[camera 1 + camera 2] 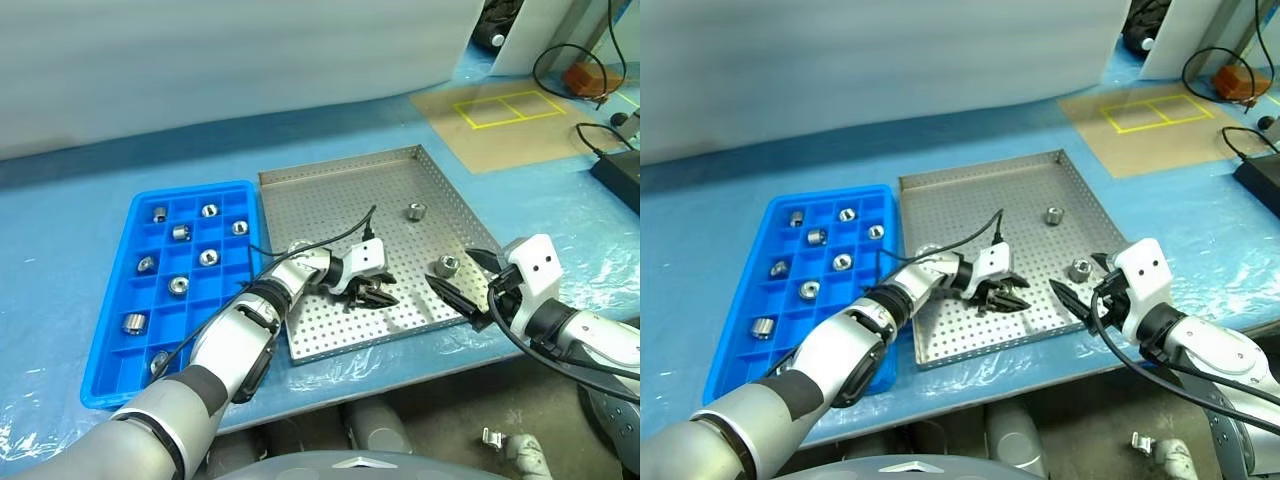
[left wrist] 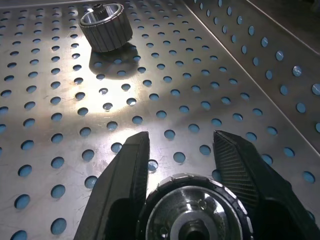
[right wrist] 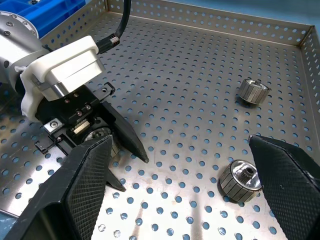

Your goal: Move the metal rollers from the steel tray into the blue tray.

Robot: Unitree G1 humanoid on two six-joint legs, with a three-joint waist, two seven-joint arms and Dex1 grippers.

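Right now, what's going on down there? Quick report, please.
Left gripper shut on a roller in the steel tray. Right gripper open, empty. Two rollers loose, nothing blocking.

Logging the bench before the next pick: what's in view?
blue tray: one, bright blue, beside the steel tray
steel tray: one, silver, perforated, centre
metal rollers: nine, silver, in blue tray compartments
metal rollers: two, silver, loose in the steel tray
metal roller: one, silver, on the steel tray between the left hand's fingers
brown mat: one, yellow-taped, far right
black cables: several, far right
left hand: shut on a roller
right hand: open, over the tray's edge
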